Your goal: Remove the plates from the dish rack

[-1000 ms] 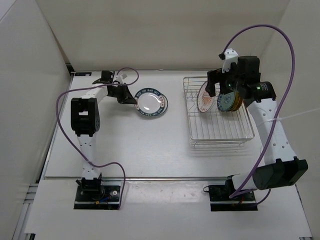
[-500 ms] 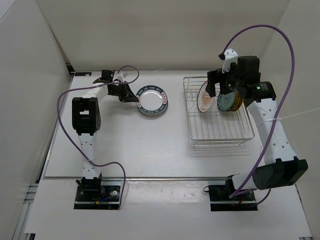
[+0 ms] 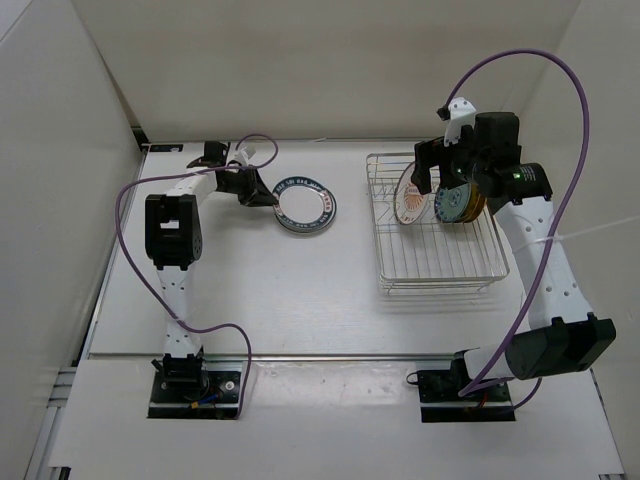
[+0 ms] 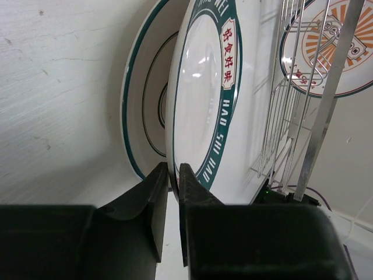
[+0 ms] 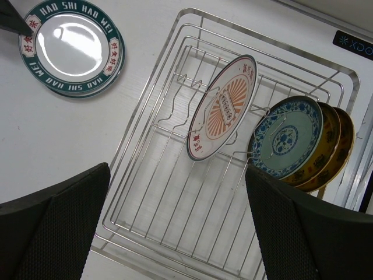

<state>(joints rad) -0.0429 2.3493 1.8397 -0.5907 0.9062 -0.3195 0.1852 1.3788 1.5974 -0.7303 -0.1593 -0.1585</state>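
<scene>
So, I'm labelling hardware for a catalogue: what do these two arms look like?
The left arm and right arm are white tubular links with chunky black joints, each trailing a purple cable. The left tool and right tool are black. A green light glows near the right wrist.

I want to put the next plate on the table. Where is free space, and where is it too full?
Free: the table in front of the stacked green-rimmed plates, and the strip between them and the dish rack. Crowded: the rack's far half, where standing plates sit under the right gripper. The left gripper holds the top plate's rim.
</scene>
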